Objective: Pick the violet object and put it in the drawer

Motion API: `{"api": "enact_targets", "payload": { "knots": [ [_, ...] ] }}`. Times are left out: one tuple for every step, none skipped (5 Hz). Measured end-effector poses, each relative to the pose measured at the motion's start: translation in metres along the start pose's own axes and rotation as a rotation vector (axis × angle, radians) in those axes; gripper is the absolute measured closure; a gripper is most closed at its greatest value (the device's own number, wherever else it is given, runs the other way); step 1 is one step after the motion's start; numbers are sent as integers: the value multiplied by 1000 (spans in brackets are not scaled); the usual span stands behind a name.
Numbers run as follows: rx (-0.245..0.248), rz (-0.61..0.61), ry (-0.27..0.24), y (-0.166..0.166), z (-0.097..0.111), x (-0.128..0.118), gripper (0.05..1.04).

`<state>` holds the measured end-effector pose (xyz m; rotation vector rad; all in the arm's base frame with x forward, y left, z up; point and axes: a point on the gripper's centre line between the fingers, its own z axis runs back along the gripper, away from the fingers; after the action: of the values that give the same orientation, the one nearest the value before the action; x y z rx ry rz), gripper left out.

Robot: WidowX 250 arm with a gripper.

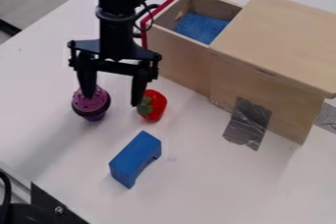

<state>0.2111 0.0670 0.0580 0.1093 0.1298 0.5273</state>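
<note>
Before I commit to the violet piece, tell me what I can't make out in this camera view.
- Violet cupcake: part of its top, behind a finger of the gripper. One angle leaves it unclear whether they touch.
- Open drawer: the near part of its floor, behind its own front-facing wall.
- Wooden box: its inside, under its top panel.
- Arm: upper part, cut off by the top edge.

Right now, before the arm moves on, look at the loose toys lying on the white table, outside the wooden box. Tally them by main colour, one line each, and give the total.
Violet: 1, the cupcake
Red: 1, the strawberry
Blue: 1, the block
Total: 3
</note>
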Motion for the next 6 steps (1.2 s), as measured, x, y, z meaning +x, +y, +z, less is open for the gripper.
{"api": "enact_targets", "payload": {
  "knots": [
    [-3, 49, 9, 7, -6, -3, 85],
    [-17, 107, -36, 14, -5, 0, 85],
    [-12, 140, -64, 17, -8, 5, 85],
    [-1, 157, -47, 20, -11, 5, 85],
    [14, 174, -32, 20, -19, 11, 85],
    [21, 182, -27, 20, -22, 18, 85]
  ]
}}
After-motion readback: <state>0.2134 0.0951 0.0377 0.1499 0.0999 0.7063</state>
